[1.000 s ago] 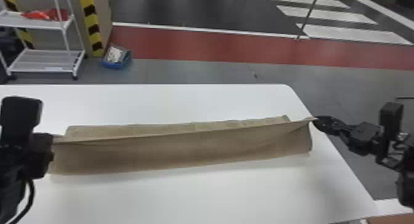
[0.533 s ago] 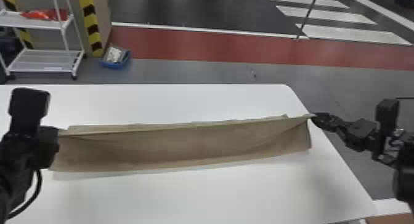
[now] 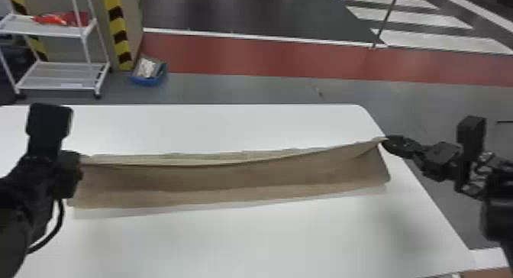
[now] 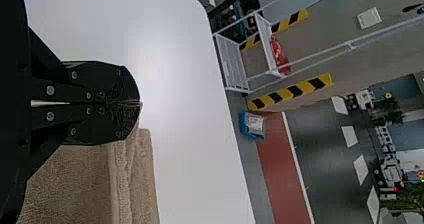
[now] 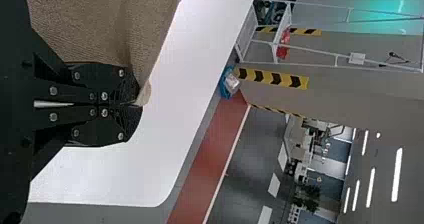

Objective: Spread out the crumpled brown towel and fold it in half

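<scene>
Fingers pressed together, the left gripper [image 4: 139, 103] and right gripper [image 5: 139, 104] pinch the towel [image 3: 229, 181] over the table [image 3: 267, 239]. Likely folding; next, lay the held edge flat.

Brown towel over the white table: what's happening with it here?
The robot is handling the brown towel with both arms. Its left hand and right hand are each closed on one end of the same edge, holding that edge up and stretched between them above the white table. The towel is no crumpled heap: it spans a long, wide strip, with another part showing behind the raised edge. It looks like the fold is underway but not finished.
</scene>
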Motion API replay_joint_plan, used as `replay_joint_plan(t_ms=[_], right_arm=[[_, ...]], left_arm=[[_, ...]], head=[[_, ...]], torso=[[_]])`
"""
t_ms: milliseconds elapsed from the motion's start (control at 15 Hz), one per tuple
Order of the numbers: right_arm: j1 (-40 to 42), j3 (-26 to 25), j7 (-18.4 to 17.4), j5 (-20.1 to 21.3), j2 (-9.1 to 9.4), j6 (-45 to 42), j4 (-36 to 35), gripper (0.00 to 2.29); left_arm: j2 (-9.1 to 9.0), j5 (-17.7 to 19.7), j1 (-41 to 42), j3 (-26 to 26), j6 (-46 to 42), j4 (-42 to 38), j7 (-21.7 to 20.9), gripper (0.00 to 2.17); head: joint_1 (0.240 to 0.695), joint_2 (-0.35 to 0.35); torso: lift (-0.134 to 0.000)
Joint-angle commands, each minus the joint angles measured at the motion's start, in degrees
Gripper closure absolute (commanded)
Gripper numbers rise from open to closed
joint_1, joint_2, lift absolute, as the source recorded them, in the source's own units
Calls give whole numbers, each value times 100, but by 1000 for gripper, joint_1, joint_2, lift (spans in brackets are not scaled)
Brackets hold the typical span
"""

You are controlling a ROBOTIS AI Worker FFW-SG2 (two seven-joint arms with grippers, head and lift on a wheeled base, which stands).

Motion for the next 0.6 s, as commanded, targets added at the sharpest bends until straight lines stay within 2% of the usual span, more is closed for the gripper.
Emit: replay_joint_plan(t_ms=[0,267,400,533], right_arm=[[-65,182,-96,71,3,-14,116,2125],[-355,287,-236,291,12,-119,547,2125],[-487,393,-386,335,12,-207,767,2111],[-514,490,-614,335,12,-295,846,1899]], left_arm=[[1,0,-96,-42,-139,196,-21,1386],[1,0,-255,-60,-210,503,-12,1386],[1,-150,-369,-148,-210,670,-3,1386],[-8,-317,-439,-244,-245,820,5,1352]], head=[[695,-168],[695,-159],[695,-158],[695,-154]], torso=[[-125],[-125],[-125],[-125]])
